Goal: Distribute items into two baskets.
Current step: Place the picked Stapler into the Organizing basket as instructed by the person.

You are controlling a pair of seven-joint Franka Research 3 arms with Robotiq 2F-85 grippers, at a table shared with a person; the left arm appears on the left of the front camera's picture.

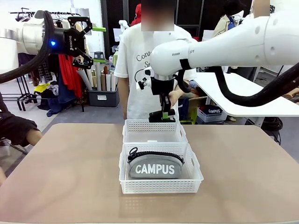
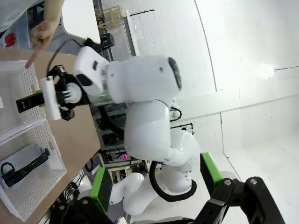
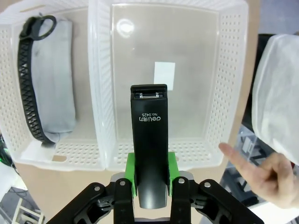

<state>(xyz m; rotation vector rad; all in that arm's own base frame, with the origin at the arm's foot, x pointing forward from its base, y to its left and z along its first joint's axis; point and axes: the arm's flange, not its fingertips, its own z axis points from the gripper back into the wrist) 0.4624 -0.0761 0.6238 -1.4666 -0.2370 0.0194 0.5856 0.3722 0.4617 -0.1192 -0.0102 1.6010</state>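
Note:
My right gripper (image 1: 162, 114) is shut on the small black stapler (image 1: 162, 113) and hangs over the far basket (image 1: 154, 125). In the right wrist view the stapler (image 3: 149, 140) sticks out between the green pads (image 3: 172, 164), straight above that basket's bare floor (image 3: 196, 107). The grey CAMPUS pouch (image 1: 155, 167) lies in the near basket (image 1: 161, 189), and it shows beside the stapler's basket as well (image 3: 56, 79). Up at the far left, my left gripper (image 1: 86, 35) stands open and holds nothing. Its fingers (image 2: 100, 189) frame the other arm.
A person in a white shirt (image 1: 140, 74) stands at the far side of the table. One hand (image 3: 268, 175) points a finger toward the far basket's corner. The tan tabletop (image 1: 60, 168) lies bare on both sides of the baskets.

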